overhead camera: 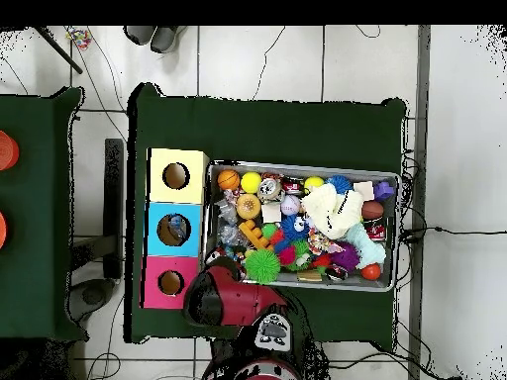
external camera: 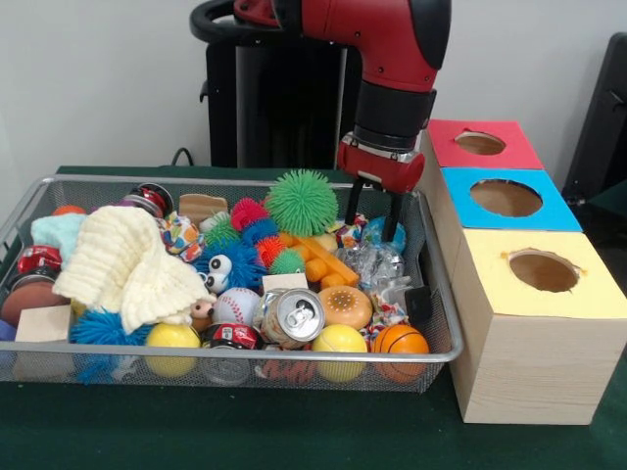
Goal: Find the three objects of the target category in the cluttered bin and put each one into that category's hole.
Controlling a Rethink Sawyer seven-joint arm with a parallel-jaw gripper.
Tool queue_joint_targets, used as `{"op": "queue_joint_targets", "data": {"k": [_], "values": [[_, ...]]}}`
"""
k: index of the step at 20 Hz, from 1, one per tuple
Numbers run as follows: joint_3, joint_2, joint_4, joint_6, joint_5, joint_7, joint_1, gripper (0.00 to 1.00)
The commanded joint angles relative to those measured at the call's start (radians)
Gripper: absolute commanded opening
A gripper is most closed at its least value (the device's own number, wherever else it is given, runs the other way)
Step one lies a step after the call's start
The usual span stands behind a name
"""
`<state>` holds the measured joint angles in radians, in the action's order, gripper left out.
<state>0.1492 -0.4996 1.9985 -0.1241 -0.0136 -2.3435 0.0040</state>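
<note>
A: Sweep it from the left for me. What fills the bin (external camera: 245, 357)?

B: A cream knitted cloth (external camera: 122, 264) lies over the left part. Mid-bin there are spiky balls, a baseball and a silver can (external camera: 294, 315) lying on its side. None of that is wanted. The clear bottles (external camera: 377, 264) sit crumpled together in the right part, close to the wall nearest the boxes.

A: And the gripper (external camera: 374, 211)?

B: It hangs over that right end, jaws spread and empty, just above the clear plastic near the far rim.

A: So the grab comes next?

B: I judge so. Come straight down on one bottle and close across its body; thin walls will buckle, so squeeze gently. The orange blocks (external camera: 328, 262) beside it could get pinched too.

A: Then where?

B: The blue-topped hole, the middle box on the desk, past the yellow-topped hole.
</note>
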Motion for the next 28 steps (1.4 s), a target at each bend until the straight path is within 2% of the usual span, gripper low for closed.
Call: {"op": "queue_joint_targets", "data": {"k": [1,13,18,24,28], "values": [[-0.102,0.024,-0.129,0.098,0.012,-0.033,-0.062,1.0],[-0.116,0.034,-0.156,0.105,0.051,-0.012,-0.099,1.0],[-0.106,0.057,-0.162,0.079,0.044,-0.028,-0.077,1.0],[-0.075,0.156,-0.241,0.035,0.009,-0.04,-0.04,1.0],[-0.07,0.175,-0.258,0.031,0.006,-0.051,-0.031,1.0]]}}
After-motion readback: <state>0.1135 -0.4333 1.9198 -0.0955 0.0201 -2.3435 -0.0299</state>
